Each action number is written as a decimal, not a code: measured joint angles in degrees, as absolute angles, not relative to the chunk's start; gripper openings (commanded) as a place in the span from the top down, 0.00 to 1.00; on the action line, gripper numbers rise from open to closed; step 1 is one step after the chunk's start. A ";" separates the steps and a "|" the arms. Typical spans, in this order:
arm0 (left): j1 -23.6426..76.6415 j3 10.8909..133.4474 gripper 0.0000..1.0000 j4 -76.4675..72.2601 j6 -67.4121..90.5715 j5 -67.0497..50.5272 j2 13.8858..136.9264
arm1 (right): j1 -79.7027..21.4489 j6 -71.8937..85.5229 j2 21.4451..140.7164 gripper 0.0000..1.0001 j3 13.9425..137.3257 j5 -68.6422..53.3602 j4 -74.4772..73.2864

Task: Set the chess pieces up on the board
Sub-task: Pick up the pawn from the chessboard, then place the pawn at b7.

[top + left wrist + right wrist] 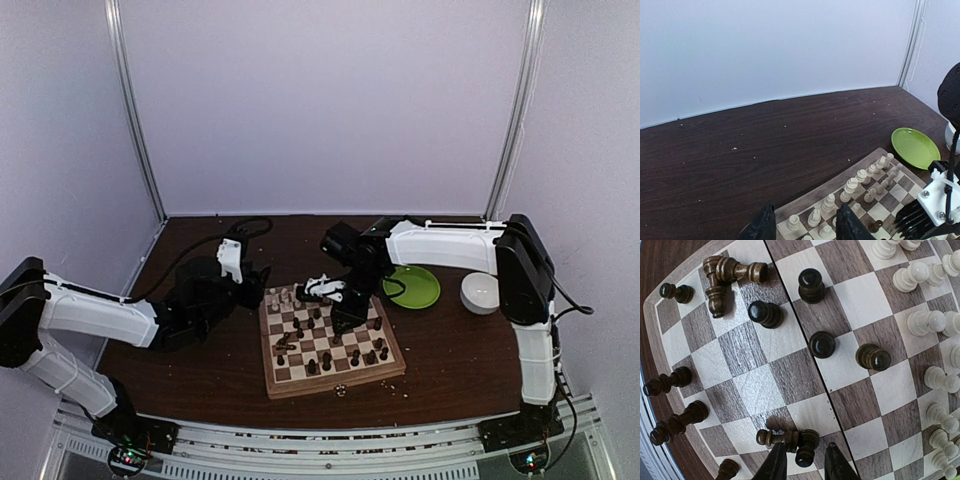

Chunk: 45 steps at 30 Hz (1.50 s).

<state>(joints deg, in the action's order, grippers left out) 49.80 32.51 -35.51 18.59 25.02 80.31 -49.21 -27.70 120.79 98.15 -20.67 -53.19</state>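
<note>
Right claw (805, 454) gapes released over the board (755, 355), a glossy dark brown piece (807, 439) between its fingertips; left claw (805, 222) likewise released.

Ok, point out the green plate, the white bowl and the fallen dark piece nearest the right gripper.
green plate (412, 288), top external view, centre of its dish.
white bowl (481, 293), top external view, middle of its inside.
fallen dark piece (771, 437), right wrist view, on its stem.

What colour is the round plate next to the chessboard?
Bright lime green. The plate shows best in the left wrist view.
</note>
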 measured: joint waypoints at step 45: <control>54.59 46.48 0.58 -39.18 15.51 -3.66 96.55 | -35.00 -7.60 110.91 0.98 94.37 -38.85 -45.23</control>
<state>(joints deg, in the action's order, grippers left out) 54.59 46.48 -39.18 15.51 -3.66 96.55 -35.00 -7.60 110.91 94.37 -38.85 -45.23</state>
